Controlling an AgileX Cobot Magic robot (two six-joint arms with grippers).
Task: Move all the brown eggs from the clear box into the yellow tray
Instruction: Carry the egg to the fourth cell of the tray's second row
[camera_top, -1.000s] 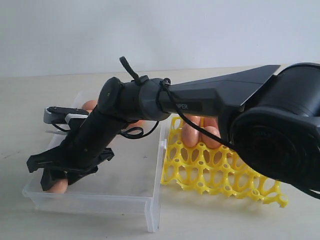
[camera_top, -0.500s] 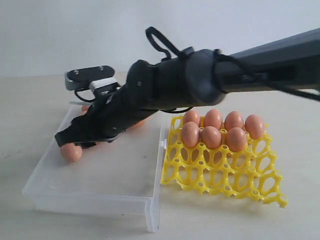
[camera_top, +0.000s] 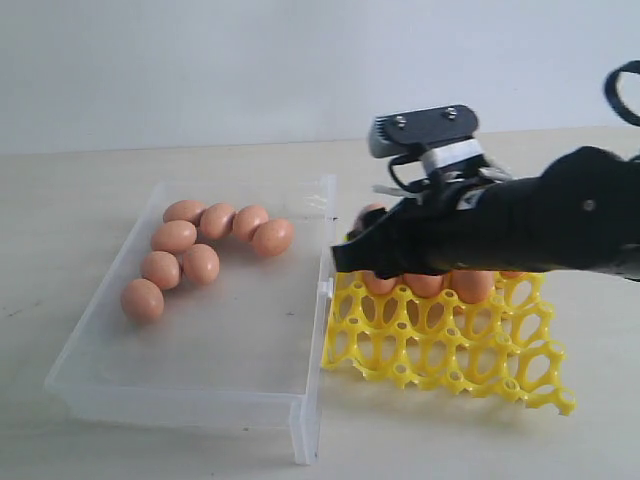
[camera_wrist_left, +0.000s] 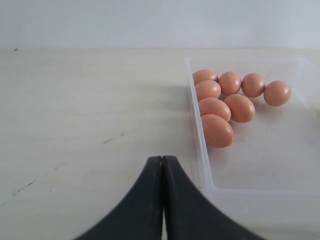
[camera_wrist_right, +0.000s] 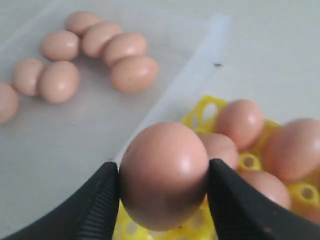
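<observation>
The right gripper (camera_wrist_right: 162, 165) pinches an egg (camera_wrist_right: 165, 182) over the tray (camera_wrist_right: 201, 111) corner, where more eggs (camera_wrist_right: 239, 122) sit; others (camera_wrist_right: 134, 74) lie in the box (camera_wrist_right: 167, 105).

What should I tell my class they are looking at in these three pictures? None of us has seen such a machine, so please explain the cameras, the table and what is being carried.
This is a robot with two arms, each ending in a two-fingered hand. The wide picture comes from a camera standing off the arms. The other two come from a camera on each wrist, looking along the fingers. On the table lie a clear box with eight brown eggs loose in it. Beside it is a yellow tray, whose cups already hold several eggs, partly hidden by the right arm. The right hand grips one egg between its fingers, above the tray's side nearest the box. The left hand is shut and empty, with bare table and the box ahead of it.
</observation>
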